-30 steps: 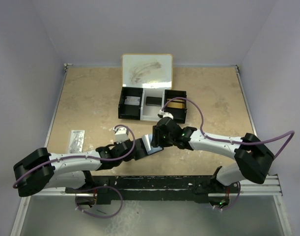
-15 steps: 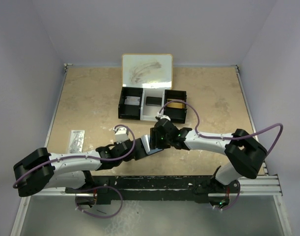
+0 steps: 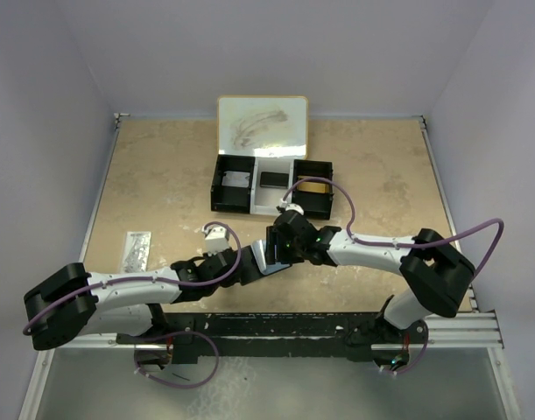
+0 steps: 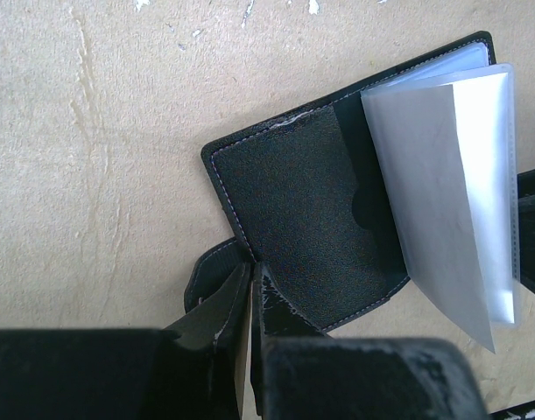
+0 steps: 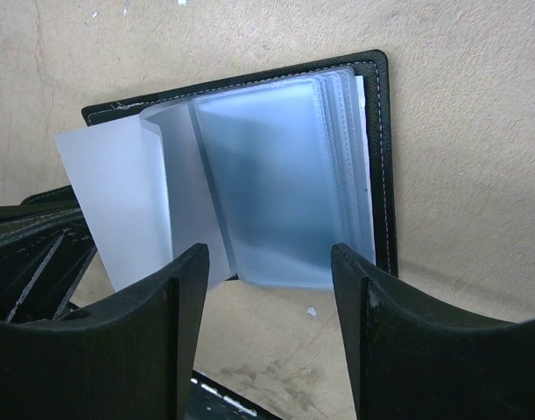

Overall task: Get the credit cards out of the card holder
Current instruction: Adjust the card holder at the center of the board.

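The card holder (image 3: 263,260) lies open on the table between the two arms. In the left wrist view its black inner cover (image 4: 306,219) and a raised clear sleeve (image 4: 442,192) show. My left gripper (image 4: 251,267) is shut on the cover's near corner, beside the snap tab (image 4: 206,276). In the right wrist view the grey-blue plastic sleeves (image 5: 280,184) fan out over the black cover (image 5: 379,131). My right gripper (image 5: 271,258) is open, its jaws straddling the sleeves' near edge from just above. No card shows clearly in the sleeves.
A black-and-white three-compartment tray (image 3: 221,198) with a raised white lid (image 3: 262,124) stands behind the holder, with a pale card (image 3: 235,180) and a dark item (image 3: 273,180) in it. A silvery flat piece (image 3: 138,249) lies at the left.
My right arm has swung a little to the left, bringing its open gripper over the holder's sleeves. The left gripper has kept its hold and not moved.
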Robot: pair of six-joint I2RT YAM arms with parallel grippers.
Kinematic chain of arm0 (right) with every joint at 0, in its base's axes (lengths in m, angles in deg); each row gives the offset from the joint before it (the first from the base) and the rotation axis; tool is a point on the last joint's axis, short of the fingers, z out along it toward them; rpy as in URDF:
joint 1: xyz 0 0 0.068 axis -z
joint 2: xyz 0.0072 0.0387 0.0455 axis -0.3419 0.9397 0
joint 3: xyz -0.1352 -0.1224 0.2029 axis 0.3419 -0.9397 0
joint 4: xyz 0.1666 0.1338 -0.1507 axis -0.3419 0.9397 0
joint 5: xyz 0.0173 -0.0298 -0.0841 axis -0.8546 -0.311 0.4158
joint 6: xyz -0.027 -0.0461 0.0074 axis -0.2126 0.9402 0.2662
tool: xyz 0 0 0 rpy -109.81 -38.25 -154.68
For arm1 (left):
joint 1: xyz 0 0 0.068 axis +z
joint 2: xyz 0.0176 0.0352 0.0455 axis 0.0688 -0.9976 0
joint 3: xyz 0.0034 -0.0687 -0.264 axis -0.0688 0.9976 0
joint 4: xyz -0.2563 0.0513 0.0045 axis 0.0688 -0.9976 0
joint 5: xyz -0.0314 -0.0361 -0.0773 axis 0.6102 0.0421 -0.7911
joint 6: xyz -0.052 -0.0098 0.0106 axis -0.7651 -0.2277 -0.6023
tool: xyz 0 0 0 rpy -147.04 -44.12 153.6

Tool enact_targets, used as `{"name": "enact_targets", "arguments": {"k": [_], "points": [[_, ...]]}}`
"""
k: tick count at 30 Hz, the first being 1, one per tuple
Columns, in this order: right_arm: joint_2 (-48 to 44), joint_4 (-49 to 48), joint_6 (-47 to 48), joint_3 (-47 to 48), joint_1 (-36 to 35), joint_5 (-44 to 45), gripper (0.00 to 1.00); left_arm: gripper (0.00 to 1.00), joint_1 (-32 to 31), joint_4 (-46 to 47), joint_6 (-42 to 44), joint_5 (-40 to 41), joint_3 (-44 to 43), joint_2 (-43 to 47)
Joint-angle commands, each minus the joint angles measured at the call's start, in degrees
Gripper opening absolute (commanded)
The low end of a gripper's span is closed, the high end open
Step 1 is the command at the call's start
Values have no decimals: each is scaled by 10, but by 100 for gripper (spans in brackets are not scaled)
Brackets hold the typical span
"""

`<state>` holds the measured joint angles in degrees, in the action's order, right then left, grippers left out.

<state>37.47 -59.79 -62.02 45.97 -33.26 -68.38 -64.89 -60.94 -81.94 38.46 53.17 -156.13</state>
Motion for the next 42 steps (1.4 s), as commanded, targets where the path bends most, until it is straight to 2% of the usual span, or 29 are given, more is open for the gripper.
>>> {"name": "enact_targets", "arguments": {"k": [1,8,15,26,33,42], "points": [[-1,28,5,12,-1,20,62,0,-4,3,10,0,-20,-1],[-1,55,6,25,-1,54,66,0,-4,5,9,1,-20,-3],[-27,46,26,27,-1,36,70,0,-4,9,11,0,-19,-6],[10,-9,34,23,-1,10,56,0,-4,15,8,-6,-14,-2],[4,-46,29,8,-2,-25,55,0,-4,18,9,-7,-15,-4],[-39,-68,31,1,-1,-53,47,0,-4,24,11,-10,-15,-7]]}}
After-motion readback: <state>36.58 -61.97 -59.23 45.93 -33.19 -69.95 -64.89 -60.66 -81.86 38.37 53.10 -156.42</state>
